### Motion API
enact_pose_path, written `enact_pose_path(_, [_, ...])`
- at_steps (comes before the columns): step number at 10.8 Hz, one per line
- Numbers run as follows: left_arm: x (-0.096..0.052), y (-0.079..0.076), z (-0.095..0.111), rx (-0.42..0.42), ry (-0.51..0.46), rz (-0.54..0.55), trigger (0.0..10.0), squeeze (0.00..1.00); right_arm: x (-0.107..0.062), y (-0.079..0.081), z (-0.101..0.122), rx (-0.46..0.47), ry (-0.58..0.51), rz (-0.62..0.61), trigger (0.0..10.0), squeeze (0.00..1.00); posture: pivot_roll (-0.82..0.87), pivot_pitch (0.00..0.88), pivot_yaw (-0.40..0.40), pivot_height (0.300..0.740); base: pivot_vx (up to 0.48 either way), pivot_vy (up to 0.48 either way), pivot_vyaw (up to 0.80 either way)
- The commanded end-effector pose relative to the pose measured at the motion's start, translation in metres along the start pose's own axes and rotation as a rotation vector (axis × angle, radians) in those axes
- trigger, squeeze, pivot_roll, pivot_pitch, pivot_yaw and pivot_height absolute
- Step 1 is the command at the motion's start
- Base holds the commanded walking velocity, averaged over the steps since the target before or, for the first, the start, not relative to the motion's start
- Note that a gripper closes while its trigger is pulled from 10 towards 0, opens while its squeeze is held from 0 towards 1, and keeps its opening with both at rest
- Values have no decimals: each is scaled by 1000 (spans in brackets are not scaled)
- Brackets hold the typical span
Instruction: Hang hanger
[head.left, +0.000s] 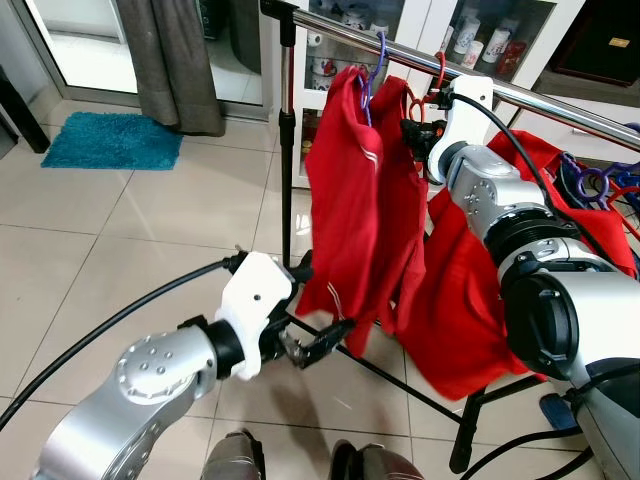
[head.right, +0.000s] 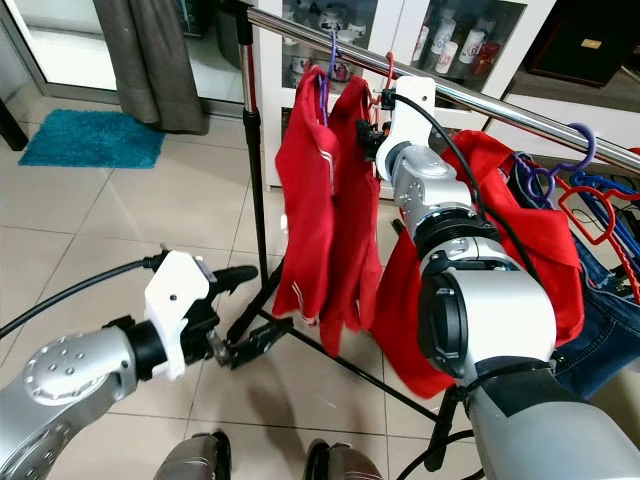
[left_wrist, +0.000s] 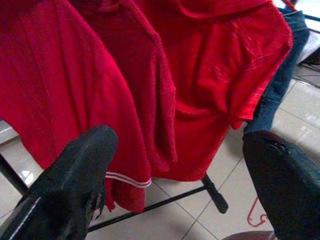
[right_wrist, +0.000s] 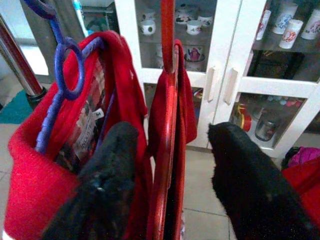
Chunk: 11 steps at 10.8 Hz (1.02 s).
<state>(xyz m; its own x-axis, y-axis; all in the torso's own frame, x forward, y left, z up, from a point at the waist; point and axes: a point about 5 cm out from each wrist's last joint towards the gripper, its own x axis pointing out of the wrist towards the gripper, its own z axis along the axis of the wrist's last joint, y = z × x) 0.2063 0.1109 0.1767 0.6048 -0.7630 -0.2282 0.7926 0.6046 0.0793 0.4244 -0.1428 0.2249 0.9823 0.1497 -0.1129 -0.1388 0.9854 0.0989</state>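
Observation:
A steel rail (head.left: 560, 105) carries two red shirts. The left shirt (head.left: 340, 200) hangs on a purple hanger (head.left: 378, 60), the right shirt (head.left: 405, 220) on a red hanger (head.left: 440, 72). My right gripper (head.left: 415, 125) is raised to the rail at the red hanger's neck. Seen from the right wrist, the red hanger (right_wrist: 167, 60) runs between the black fingers (right_wrist: 107, 165), and the gripper (right_wrist: 172, 132) stands open around it. My left gripper (head.left: 312, 345) is low, just in front of the shirts' hems. It is open (left_wrist: 180, 140) and holds nothing.
A larger red garment (head.left: 470, 300) hangs from the same rail on the right, with blue and red hangers (head.left: 590, 185) behind it. The stand's base bar (head.left: 400, 385) crosses the tiled floor. A white glass cabinet (head.left: 480, 40), a curtain (head.left: 170, 60) and a teal mat (head.left: 110, 140) lie beyond.

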Motion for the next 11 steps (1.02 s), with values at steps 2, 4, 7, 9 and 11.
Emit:
enact_pose_path(2, [-4, -7, 1, -4, 11, -22, 10000, 0, 1, 3, 1, -2, -2, -15, 0, 0, 156, 231, -96, 740, 0, 0, 0])
enact_pose_path(4, [-7, -6, 1, -6, 22, -19, 10000, 0, 1, 3, -3, 18, 4, -25, 0, 0, 165, 247, -94, 740, 0, 0, 0])
enact_pose_path(7, [-8, -5, 1, -8, 29, -15, 10000, 0, 1, 4, 0, 47, -7, -27, 0, 0, 164, 249, -95, 740, 0, 0, 0])
enact_pose_path(9, [-7, -4, 2, -9, 26, -14, 10000, 0, 1, 4, 4, 49, -21, -22, 0, 0, 165, 243, -97, 740, 0, 0, 0])
enact_pose_path(11, [-6, -3, 3, -6, 23, -10, 10000, 0, 1, 5, 8, 46, -38, 0, 0, 0, 164, 234, -98, 740, 0, 0, 0])
